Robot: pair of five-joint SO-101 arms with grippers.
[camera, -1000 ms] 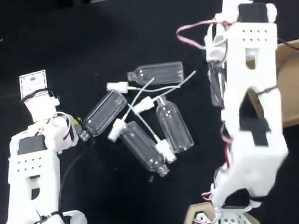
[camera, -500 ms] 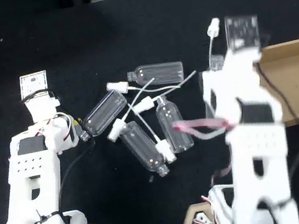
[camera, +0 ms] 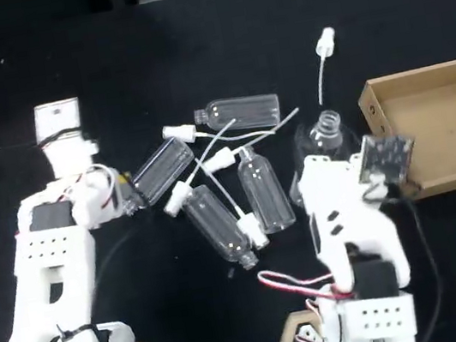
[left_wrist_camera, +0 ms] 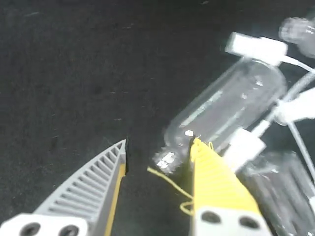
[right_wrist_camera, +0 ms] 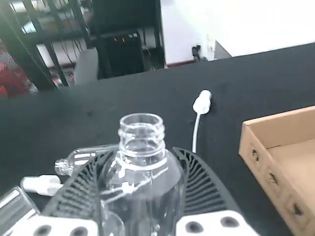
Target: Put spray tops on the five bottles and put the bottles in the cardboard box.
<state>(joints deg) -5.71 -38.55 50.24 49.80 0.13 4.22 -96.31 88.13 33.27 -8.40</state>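
Early in the job on the black table (camera: 190,38): my right claw (right_wrist_camera: 139,160) is closed around the body of one clear bottle (camera: 324,134). It holds the bottle upright, neck open and bare, just beside the cardboard box (camera: 372,109). One spray top (camera: 325,39) lies loose on the table beyond it, its thin tube trailing toward the bottle.

My left claw (left_wrist_camera: 158,147) stands open, its jaws on either side of the neck of a second bottle (camera: 159,171). That bottle lies on its side at the edge of the heap in the middle of the table.

Three more bottles (camera: 240,112) (camera: 264,189) (camera: 217,225) lie in that heap, with four white spray tops (camera: 177,131) (camera: 218,159) (camera: 176,201) (camera: 253,229) scattered among them. As far as I can judge, no top has been fitted and no bottle has gone into the box, so all five bottles are left to do.

The bottles are plain and unlabelled, and I can read no writing on them or on the box.
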